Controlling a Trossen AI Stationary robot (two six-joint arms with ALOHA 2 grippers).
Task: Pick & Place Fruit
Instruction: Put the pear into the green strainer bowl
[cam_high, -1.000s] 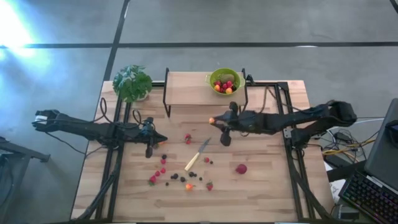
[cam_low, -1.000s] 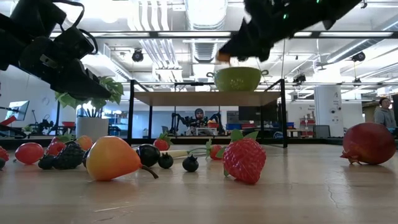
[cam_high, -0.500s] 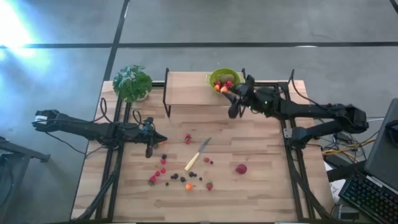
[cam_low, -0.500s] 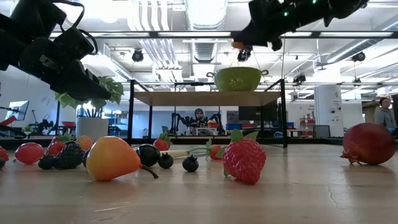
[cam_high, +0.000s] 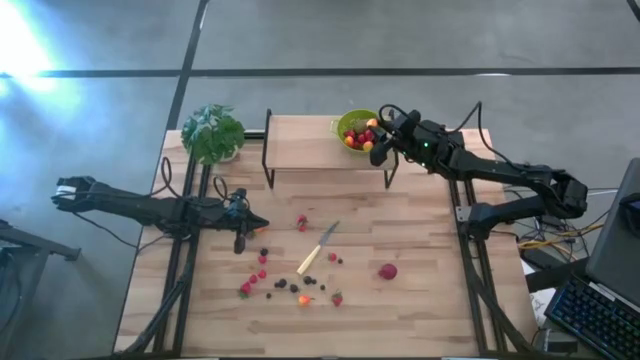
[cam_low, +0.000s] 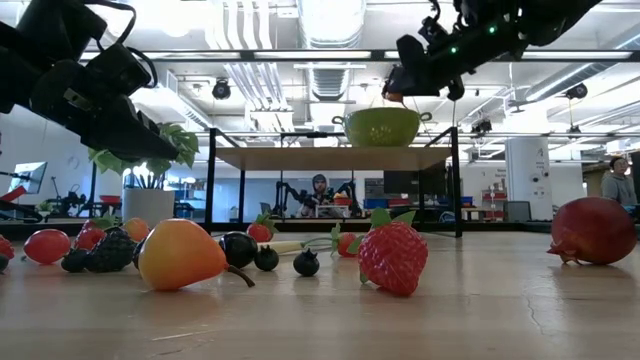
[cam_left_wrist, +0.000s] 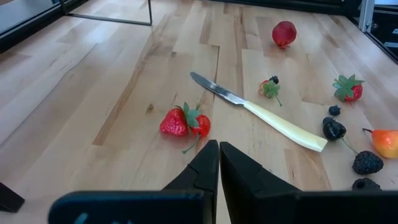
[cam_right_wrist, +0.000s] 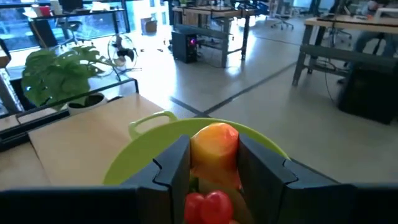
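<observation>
The right gripper (cam_right_wrist: 214, 168) pinches an orange-yellow plastic fruit (cam_right_wrist: 214, 152) just above the round green bowl (cam_right_wrist: 134, 158). The left gripper (cam_left_wrist: 219, 163) waits, fingers pressed together.

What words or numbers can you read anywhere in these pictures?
None: no readable words, labels or numbers show in any view.
The green bowl, the knife and the fruit carry no print.
Screens and signs in the room behind the table are too small and blurred to read.

Scattered fruit (cam_high: 290, 280) and a knife (cam_high: 317, 249) crowd the table's middle; bare wood (cam_high: 420, 300) lies right.
</observation>
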